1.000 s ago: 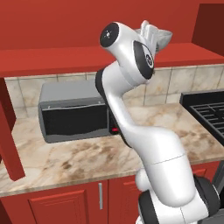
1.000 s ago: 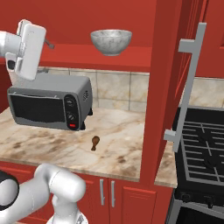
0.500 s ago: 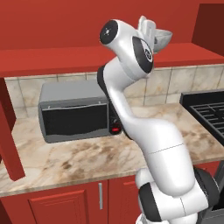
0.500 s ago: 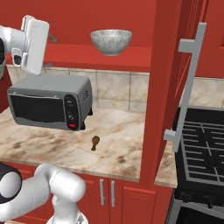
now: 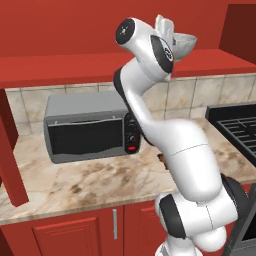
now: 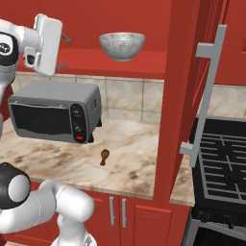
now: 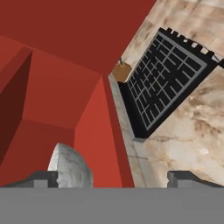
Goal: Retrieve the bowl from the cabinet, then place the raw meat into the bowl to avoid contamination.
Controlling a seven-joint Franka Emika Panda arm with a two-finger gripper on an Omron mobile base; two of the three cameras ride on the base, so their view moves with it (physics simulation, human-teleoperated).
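Counter point(image 6: 57, 163) holds toaster oven point(image 6: 53, 111), raw meat point(image 6: 104, 156).

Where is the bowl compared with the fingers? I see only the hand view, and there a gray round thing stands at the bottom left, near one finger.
Observer: That gray thing is the bowl. In the right base view it stands upright on the shelf of the cabinet, and there is a clear gap between it and the fingers. Nothing touches it.
Operator: Thank you. And where does the raw meat lie?
Observer: The raw meat lies on the counter, below the shelf, just in front of the right end of the toaster oven.
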